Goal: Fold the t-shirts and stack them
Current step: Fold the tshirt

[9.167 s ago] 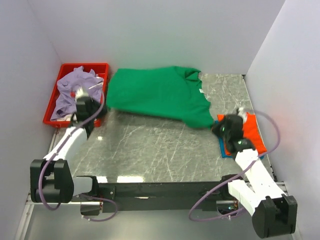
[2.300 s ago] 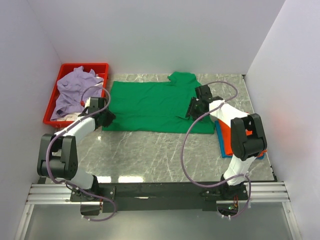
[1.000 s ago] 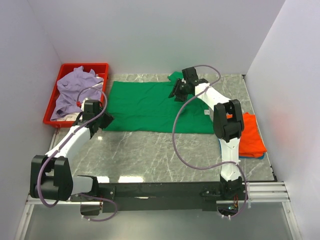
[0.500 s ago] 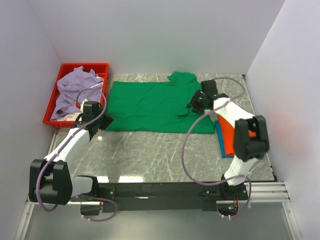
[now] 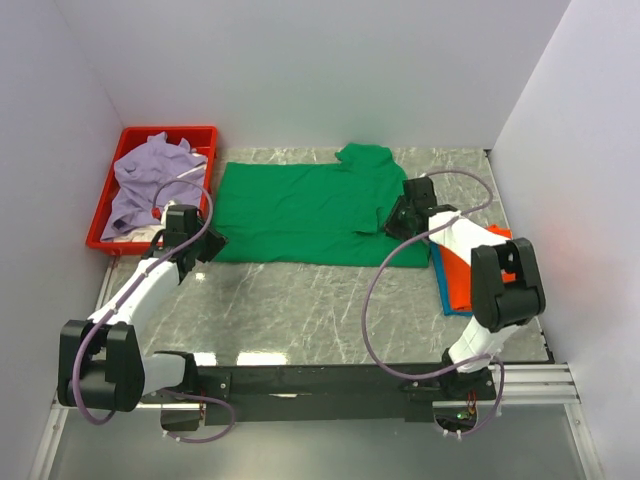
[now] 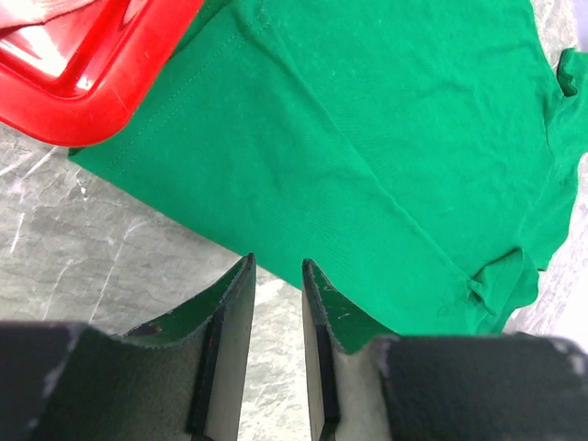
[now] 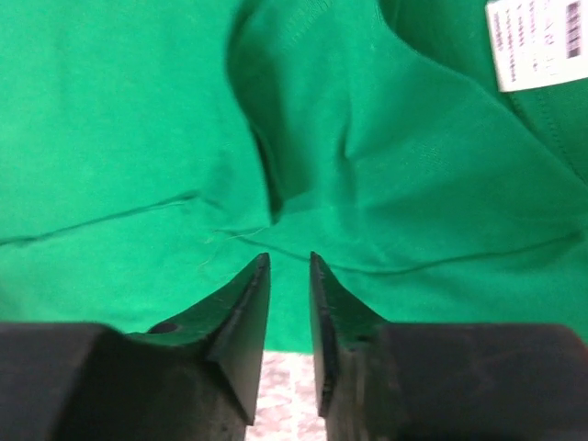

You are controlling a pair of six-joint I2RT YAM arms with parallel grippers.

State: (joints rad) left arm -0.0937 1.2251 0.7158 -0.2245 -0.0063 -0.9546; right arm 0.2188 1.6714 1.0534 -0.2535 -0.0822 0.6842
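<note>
The bright green t-shirt (image 5: 300,210) lies spread flat on the marble table, its collar towards the right. My left gripper (image 5: 212,243) hovers at the shirt's near left corner, slightly open and empty; in the left wrist view (image 6: 277,262) bare table shows between the fingers and the shirt (image 6: 367,138) lies ahead. My right gripper (image 5: 392,222) is low over the shirt's right part near a sleeve fold (image 7: 266,175), slightly open and empty (image 7: 289,257). A folded orange t-shirt (image 5: 455,278) lies on a blue one (image 5: 437,262) at the right. A lavender t-shirt (image 5: 145,180) sits crumpled in the tray.
The red plastic tray (image 5: 170,131) stands at the back left, touching the green shirt's left edge; its corner shows in the left wrist view (image 6: 110,83). White walls close in the left, back and right. The shirt's white label (image 7: 537,41) faces up.
My right gripper has moved from the near right corner of the green shirt in over its right part. The left arm has barely moved. The shirt now lies flat, no longer held up.
</note>
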